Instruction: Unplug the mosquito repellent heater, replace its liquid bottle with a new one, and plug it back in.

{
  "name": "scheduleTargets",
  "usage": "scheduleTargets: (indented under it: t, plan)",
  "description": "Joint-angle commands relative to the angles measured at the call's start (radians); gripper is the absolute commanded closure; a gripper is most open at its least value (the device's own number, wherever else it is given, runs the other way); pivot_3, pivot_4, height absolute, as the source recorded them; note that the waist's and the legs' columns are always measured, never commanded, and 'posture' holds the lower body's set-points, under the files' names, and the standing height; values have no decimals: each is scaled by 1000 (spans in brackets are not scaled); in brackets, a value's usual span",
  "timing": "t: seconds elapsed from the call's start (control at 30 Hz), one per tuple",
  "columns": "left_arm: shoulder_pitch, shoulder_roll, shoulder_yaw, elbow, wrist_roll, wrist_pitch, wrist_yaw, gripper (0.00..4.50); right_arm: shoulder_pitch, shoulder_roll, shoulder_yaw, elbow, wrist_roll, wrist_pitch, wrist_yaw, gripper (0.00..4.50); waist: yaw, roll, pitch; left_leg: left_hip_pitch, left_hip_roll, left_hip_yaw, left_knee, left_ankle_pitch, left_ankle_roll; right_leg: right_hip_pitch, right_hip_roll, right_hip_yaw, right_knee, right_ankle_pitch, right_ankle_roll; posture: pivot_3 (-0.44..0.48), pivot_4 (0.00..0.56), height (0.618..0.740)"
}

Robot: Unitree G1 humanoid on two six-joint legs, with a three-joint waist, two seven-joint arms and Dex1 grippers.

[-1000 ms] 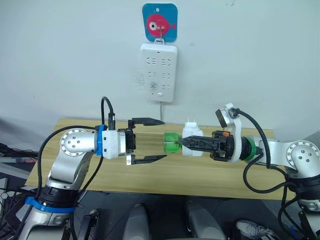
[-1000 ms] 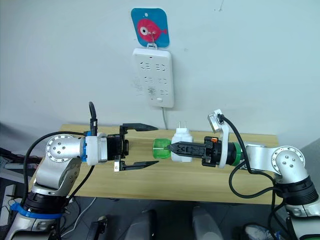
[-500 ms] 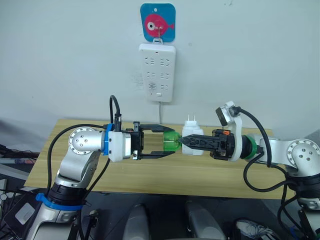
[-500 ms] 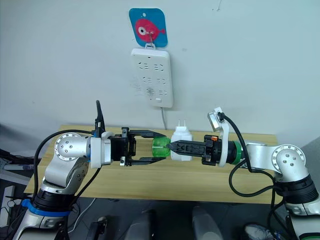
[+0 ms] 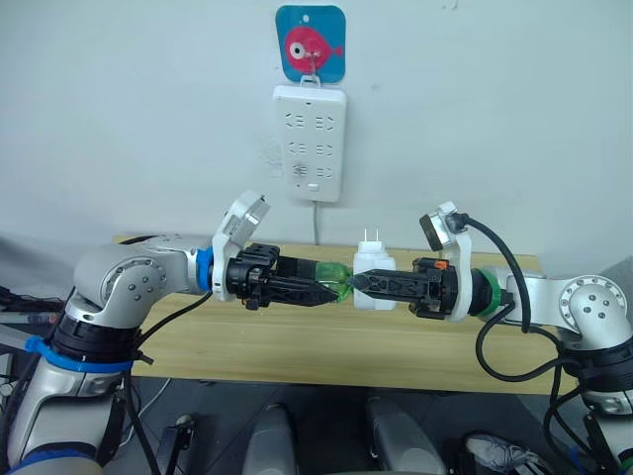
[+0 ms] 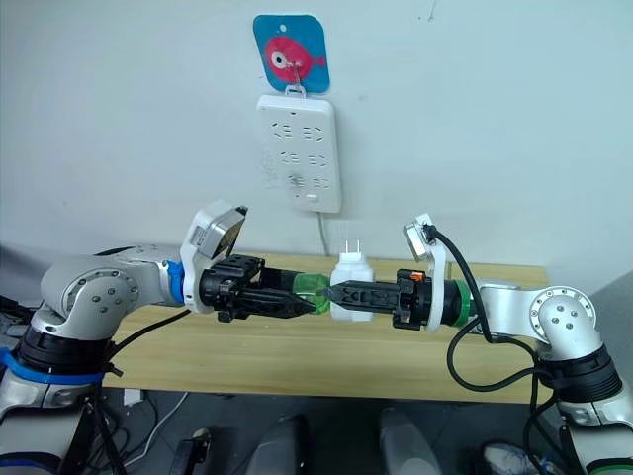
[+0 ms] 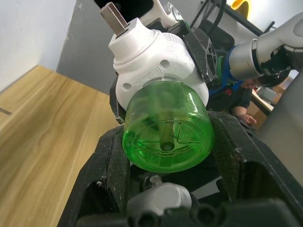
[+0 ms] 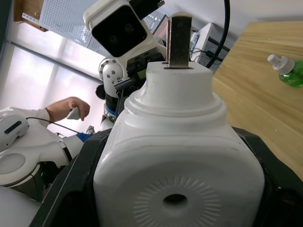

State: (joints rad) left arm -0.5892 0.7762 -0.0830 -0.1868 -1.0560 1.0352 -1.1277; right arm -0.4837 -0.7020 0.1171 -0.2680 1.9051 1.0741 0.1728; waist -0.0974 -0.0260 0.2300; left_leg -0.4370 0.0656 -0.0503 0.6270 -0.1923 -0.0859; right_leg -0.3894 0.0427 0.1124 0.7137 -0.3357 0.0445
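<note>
My right gripper (image 5: 362, 283) is shut on the white mosquito repellent heater (image 5: 374, 278), holding it above the table with its two prongs pointing up. A translucent green liquid bottle (image 5: 334, 278) sticks out of the heater toward my left arm. My left gripper (image 5: 326, 291) is shut on that bottle; in the left wrist view its black fingers (image 7: 108, 163) press both sides of the green bottle (image 7: 165, 130) under the heater (image 7: 154, 66). The new one (image 8: 287, 71), a small green bottle with a white cap, lies on the table in the right wrist view.
A tall white power strip (image 5: 313, 143) hangs on the wall below a blue fish hook (image 5: 311, 43), its cord running down behind the wooden table (image 5: 297, 346). A person's hand (image 8: 72, 107) shows far behind my left arm in the right wrist view.
My left gripper, open and apart from the bottle a second ago, has moved right, turned at the wrist and shut on the green bottle. The right gripper has kept hold of the heater.
</note>
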Motion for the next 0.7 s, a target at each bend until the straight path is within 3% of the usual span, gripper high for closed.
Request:
scheduleTargets:
  t: [0.03,0.17,0.27,0.4,0.5,0.7]
  plan:
    - [47,19,40,-16,144,-147,14,1252,6,-12,-30,-31,31,4,14,1448,0,0,0,0,0,0,0,0,0,0,0,0,0,0,0,-111,196,718]
    - [149,27,14,-24,378,-487,-62,14,8,-14,-33,-30,34,2,12,1448,0,0,0,0,0,1,0,0,0,0,0,1,0,0,-1,-111,196,718]
    - [218,7,9,-16,523,-773,-128,0,10,-13,-35,-30,32,3,12,1448,4,0,0,0,0,2,0,0,0,0,-1,2,0,1,-2,-108,194,718]
    - [225,-116,41,-4,621,-1119,-110,0,9,-10,-35,-28,28,4,14,1448,19,0,0,0,-1,3,1,0,0,0,-2,2,-1,1,-3,-104,193,718]
    - [223,-160,41,-26,621,-1209,-114,0,6,-9,-35,-25,24,9,17,1448,17,0,0,-1,-2,4,2,0,0,0,-3,3,-2,2,-4,-104,193,718]
    - [229,-178,15,-60,600,-1229,-116,0,4,-10,-37,-23,23,14,20,1448,13,0,0,-1,-1,3,1,0,0,0,-2,2,0,2,-4,-103,193,718]
